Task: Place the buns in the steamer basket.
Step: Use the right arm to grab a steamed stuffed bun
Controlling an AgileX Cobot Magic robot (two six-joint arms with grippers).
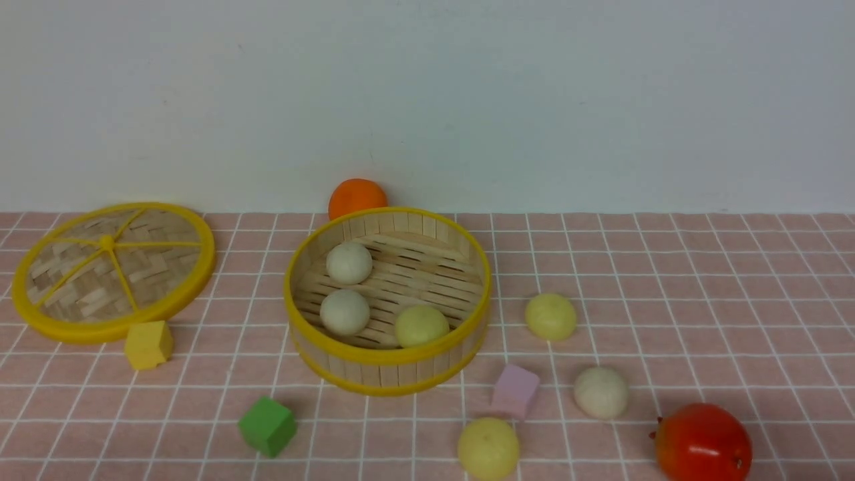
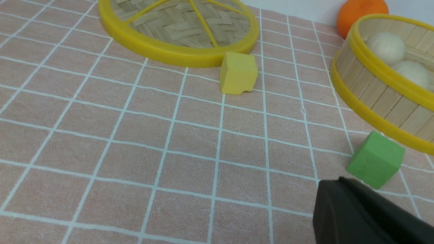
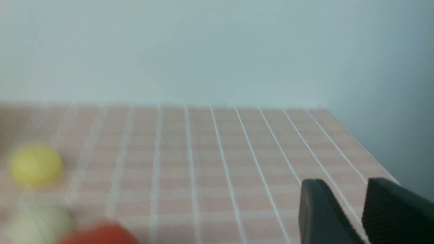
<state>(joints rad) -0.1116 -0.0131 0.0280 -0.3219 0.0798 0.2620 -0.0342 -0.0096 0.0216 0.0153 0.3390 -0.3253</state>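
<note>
The steamer basket (image 1: 387,361) stands mid-table and holds two off-white buns (image 1: 349,262) (image 1: 345,311) and one pale yellow bun (image 1: 421,325). On the cloth to its right lie a pale yellow bun (image 1: 550,316), an off-white bun (image 1: 601,392) and, near the front edge, another pale yellow bun (image 1: 488,448). Neither arm shows in the front view. In the left wrist view my left gripper (image 2: 342,184) is shut and empty, just short of the green cube (image 2: 375,159), with the basket (image 2: 373,84) beyond. My right gripper (image 3: 344,189) is open and empty above bare cloth; a yellow bun (image 3: 35,164) is blurred off to the side.
The woven lid (image 1: 113,270) lies at the far left with a yellow cube (image 1: 148,344) at its rim. A green cube (image 1: 267,425) and a pink cube (image 1: 515,390) sit in front of the basket. An orange fruit (image 1: 357,197) is behind it, a red fruit (image 1: 703,442) at front right.
</note>
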